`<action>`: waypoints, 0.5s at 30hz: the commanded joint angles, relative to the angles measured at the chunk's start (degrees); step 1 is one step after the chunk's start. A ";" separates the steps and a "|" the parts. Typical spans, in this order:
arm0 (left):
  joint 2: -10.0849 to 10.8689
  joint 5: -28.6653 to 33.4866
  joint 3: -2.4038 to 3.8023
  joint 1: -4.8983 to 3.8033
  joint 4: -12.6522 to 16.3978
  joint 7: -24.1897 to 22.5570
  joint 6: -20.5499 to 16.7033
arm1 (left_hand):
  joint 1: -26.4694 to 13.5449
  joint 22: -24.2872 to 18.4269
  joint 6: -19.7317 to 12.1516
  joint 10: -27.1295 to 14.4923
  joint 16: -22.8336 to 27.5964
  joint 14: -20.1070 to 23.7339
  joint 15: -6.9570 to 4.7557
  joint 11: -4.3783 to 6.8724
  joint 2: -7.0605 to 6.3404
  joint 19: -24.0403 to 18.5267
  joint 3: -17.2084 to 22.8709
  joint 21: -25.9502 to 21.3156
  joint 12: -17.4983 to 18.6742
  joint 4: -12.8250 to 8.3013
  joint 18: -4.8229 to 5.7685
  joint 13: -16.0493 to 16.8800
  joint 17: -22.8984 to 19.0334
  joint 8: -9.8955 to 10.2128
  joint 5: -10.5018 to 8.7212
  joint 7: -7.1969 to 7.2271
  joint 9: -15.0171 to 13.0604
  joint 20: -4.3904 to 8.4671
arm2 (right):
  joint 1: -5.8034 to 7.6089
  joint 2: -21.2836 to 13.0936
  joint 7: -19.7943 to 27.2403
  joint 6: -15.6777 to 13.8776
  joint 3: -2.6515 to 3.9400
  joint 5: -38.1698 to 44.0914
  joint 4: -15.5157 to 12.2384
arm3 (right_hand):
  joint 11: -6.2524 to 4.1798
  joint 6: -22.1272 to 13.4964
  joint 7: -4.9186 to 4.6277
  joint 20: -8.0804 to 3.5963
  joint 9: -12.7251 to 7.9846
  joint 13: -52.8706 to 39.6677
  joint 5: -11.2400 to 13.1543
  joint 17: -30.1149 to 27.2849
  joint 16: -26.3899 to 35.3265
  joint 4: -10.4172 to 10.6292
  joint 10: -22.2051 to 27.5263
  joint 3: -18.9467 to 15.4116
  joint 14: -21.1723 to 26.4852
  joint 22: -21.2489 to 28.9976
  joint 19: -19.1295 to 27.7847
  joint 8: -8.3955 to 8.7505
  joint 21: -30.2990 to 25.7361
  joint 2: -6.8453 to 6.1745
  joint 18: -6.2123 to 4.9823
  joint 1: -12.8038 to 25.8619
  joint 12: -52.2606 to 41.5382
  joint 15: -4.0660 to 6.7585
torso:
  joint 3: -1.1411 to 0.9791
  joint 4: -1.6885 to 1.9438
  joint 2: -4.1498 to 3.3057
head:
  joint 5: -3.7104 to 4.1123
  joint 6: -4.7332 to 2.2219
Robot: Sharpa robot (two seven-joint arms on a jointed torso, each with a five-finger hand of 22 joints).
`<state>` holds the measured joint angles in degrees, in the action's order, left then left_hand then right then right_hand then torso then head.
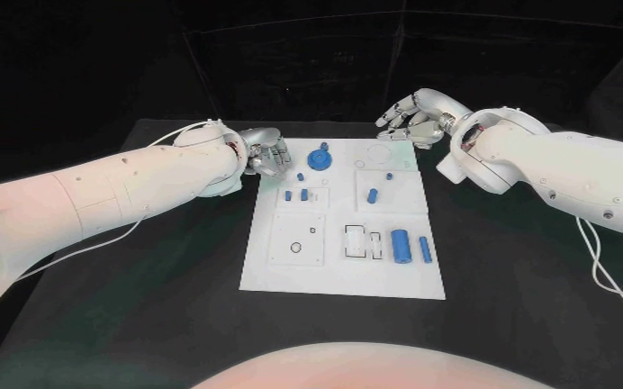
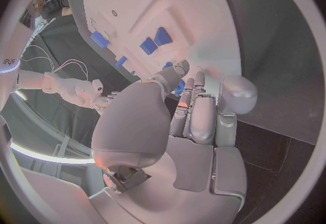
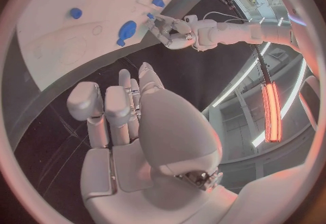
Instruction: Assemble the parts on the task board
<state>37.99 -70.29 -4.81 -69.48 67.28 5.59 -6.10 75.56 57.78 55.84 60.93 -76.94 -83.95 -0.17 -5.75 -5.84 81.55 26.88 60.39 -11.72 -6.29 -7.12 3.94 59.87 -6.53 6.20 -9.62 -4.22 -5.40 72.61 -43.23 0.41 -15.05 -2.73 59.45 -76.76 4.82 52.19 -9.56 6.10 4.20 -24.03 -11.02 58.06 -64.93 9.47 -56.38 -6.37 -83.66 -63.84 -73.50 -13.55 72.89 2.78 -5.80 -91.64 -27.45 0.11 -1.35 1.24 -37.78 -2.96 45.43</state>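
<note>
The white task board [image 1: 344, 267] lies in the middle of the black table. On its far part stand a round blue part [image 1: 320, 156] and several small blue parts [image 1: 302, 176]. A short blue cylinder [image 1: 373, 196] lies right of centre. A thick blue cylinder [image 1: 401, 245] and a slim one [image 1: 425, 248] lie near the right edge. My left hand [image 1: 266, 157] hovers at the board's far left corner, fingers loosely bent, holding nothing I can see. My right hand [image 1: 413, 121] hangs beyond the far right corner, fingers apart and empty. In the right wrist view the left hand [image 3: 173, 33] sits beside a small blue part [image 3: 151, 16].
Empty outlined recesses [image 1: 300, 243] mark the board's near left part, and a rectangular slot [image 1: 356, 239] lies near its middle. Black table [image 1: 519, 299] surrounds the board on every side. A white cable [image 1: 78, 249] trails under my left arm.
</note>
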 commanded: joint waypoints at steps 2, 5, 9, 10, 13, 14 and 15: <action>1.73 12.93 0.14 -0.16 0.27 -5.61 -10.64 | 0.74 -0.95 1.89 1.45 -0.03 -0.54 0.43 0.16 0.42 -0.53 0.87 -1.00 -0.99 -0.13 0.11 0.26 -0.12 -1.10 0.06 -0.14 -0.27 -0.30 | -0.32 -0.32 -5.13 2.23 0.02 16.89 -0.02 | -0.65 3.33 0.58 -0.35 -0.17 4.98 -0.01 1.53 -1.45 -1.50 -2.52 2.03 -1.07 -2.14 -1.45 -0.37 1.55 0.31 0.34 -2.73 5.42 0.24 | -0.02 -0.20 -0.05 | 1.12 -0.48; 3.02 29.59 0.13 -0.18 1.09 -15.61 -14.02 | 0.84 -3.64 3.82 3.19 1.35 0.28 0.20 0.54 1.53 -1.59 1.51 -3.67 -1.97 0.11 -0.51 0.53 -3.20 -2.27 0.07 0.08 -0.57 -0.22 | -0.78 -0.54 -7.04 2.19 0.02 22.95 -0.16 | -0.66 4.89 1.11 -0.38 -0.48 9.13 0.29 2.00 -1.96 -1.41 -5.08 3.52 -1.20 -3.00 -1.83 1.00 2.18 -0.73 0.53 -2.49 10.12 0.34 | -0.05 -0.12 -0.06 | 2.05 -0.73; 3.85 51.91 0.12 -0.17 3.23 -27.90 -15.47 | 0.51 -6.05 4.20 3.64 3.14 1.51 0.06 0.75 1.97 -2.82 1.58 -6.22 -2.34 0.39 -0.99 0.64 -6.86 -2.66 0.04 0.25 -0.54 -0.09 | -1.94 -0.79 -9.18 2.49 0.02 28.57 -0.44 | -0.27 4.77 0.92 -0.20 -0.53 10.71 1.29 2.06 -2.06 -0.95 -4.75 3.69 -1.21 -3.22 -1.91 2.00 2.32 -1.57 0.59 -1.68 11.87 0.09 | 0.22 0.15 -0.07 | 3.32 -0.90; 3.91 54.40 0.12 -0.17 3.52 -29.17 -15.41 | 0.40 -6.67 4.15 3.57 3.49 1.79 0.07 0.74 1.98 -3.14 1.53 -6.88 -2.33 0.45 -1.11 0.63 -7.53 -2.67 0.03 0.24 -0.50 -0.10 | -2.10 -0.78 -9.39 2.60 0.01 29.18 -0.45 | -0.18 4.68 0.86 -0.14 -0.54 11.04 1.46 1.99 -2.02 -0.87 -4.63 3.73 -1.19 -3.24 -1.91 2.24 2.34 -1.73 0.60 -1.54 12.22 0.03 | 0.25 0.13 -0.06 | 3.55 -0.95; 4.25 63.24 0.11 -0.15 4.98 -33.66 -14.12 | -0.57 -11.96 3.71 3.16 6.28 4.17 0.32 0.60 1.90 -5.87 0.89 -12.45 -2.24 1.05 -2.08 0.54 -12.58 -2.63 -0.02 0.09 -0.28 -0.26 | -2.90 -0.72 -10.14 3.22 0.01 31.52 -0.66 | 0.17 4.22 0.59 0.11 -0.56 12.17 1.89 1.83 -1.92 -0.51 -4.32 3.78 -1.14 -3.20 -1.84 3.15 2.30 -2.36 0.59 -0.98 13.33 -0.24 | 0.08 -0.11 -0.13 | 3.56 -1.06; 4.38 64.99 0.10 -0.14 5.47 -34.63 -13.54 | -1.00 -13.67 3.50 2.96 7.20 5.01 0.43 0.49 1.83 -6.82 0.53 -14.29 -2.19 1.34 -2.38 0.50 -14.20 -2.59 -0.05 -0.01 -0.21 -0.35 | -3.16 -0.68 -10.26 3.39 0.01 32.13 -0.77 | 0.28 4.00 0.49 0.20 -0.57 12.56 2.03 1.70 -1.83 -0.40 -4.19 3.77 -1.10 -3.14 -1.78 3.50 2.26 -2.63 0.58 -0.77 13.70 -0.35 | 0.05 -0.13 -0.14 | 3.61 -1.09; 4.51 66.10 0.10 -0.13 5.86 -35.28 -13.10 | -1.43 -15.36 3.23 2.75 8.08 5.83 0.56 0.38 1.73 -7.78 0.11 -16.12 -2.15 1.63 -2.68 0.47 -15.72 -2.51 -0.08 -0.12 -0.12 -0.45 | -3.36 -0.64 -10.32 3.56 0.01 32.56 -0.86 | 0.41 3.80 0.40 0.29 -0.57 12.93 2.11 1.64 -1.80 -0.31 -4.01 3.76 -1.08 -3.07 -1.72 3.82 2.21 -2.85 0.56 -0.62 14.05 -0.44 | 0.03 -0.15 -0.14 | 3.68 -1.10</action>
<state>42.37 -20.46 -4.76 -69.55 72.66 -20.15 -18.54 74.51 43.13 59.24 63.85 -69.25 -78.44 0.32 -5.26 -4.00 74.16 27.11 45.03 -13.94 -4.79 -9.30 4.48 44.80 -8.90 6.20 -9.65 -4.40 -5.79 69.30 -43.95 -7.64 -12.87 -2.75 85.87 -77.35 4.96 56.22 -9.09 5.92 3.70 -11.30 -9.13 59.79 -66.85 8.83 -60.46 -2.68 -84.05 -67.01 -75.27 -9.91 74.94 0.37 -5.80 -92.20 -13.61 0.11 -1.22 1.23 -37.88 0.59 44.37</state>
